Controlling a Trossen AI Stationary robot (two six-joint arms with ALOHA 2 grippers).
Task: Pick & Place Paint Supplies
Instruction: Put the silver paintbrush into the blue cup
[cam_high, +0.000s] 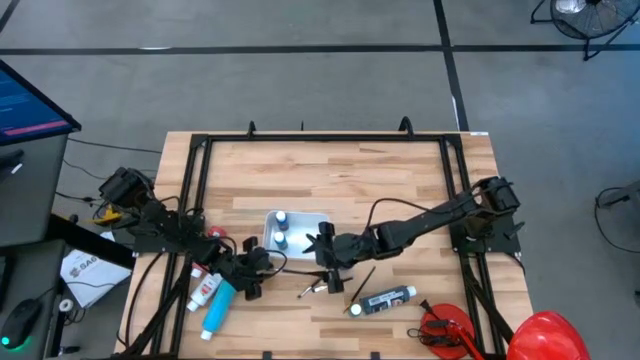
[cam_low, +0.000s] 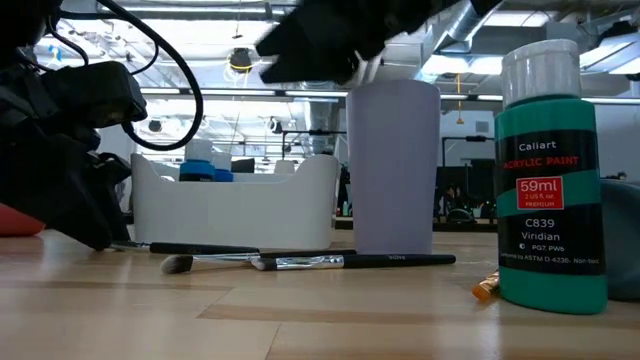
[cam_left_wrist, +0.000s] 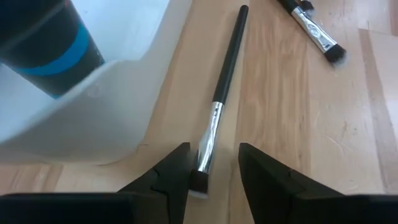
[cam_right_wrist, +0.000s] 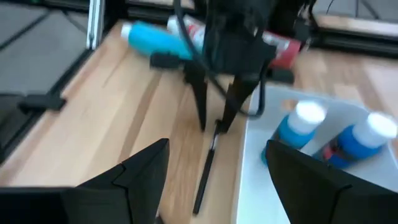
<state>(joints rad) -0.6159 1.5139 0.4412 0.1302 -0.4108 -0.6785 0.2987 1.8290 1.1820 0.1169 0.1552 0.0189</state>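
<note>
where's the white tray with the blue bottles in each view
High view: white tray at table centre, just behind where the two arms meet.
Low view: left of centre, blue bottles showing above its rim, a brush lying in front.
Left wrist view: its wall fills the upper left.
Right wrist view: lower right, two blue bottles inside.
Shared landmark: the dark-handled brush lying along the tray's side.

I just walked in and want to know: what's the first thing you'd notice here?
The left gripper sits low on the wooden table, its open fingers on either side of a thin black brush lying beside the white tray. Two blue bottles stand in that tray. A big green paint bottle stands very close in the low view.
</note>
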